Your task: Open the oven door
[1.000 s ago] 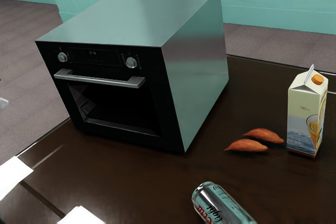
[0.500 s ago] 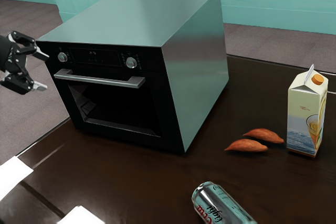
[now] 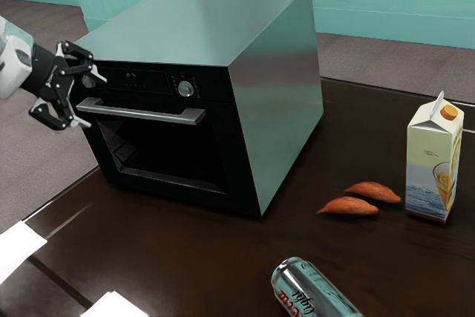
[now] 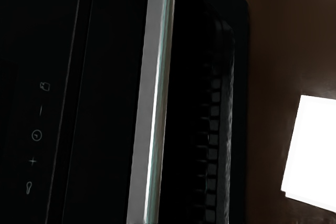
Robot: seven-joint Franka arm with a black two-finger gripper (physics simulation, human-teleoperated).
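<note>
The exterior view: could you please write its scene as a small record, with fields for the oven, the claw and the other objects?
oven door: shut
handle: bar across upper part of door
claw: open, near the handle end at the exterior view's left
claw contact with handle: cannot tell
carton: upright, orange cap
sweet potatoes: two, beside the carton
can: lying on its side
table: dark brown

Black oven door (image 3: 165,148) looks shut.
</note>
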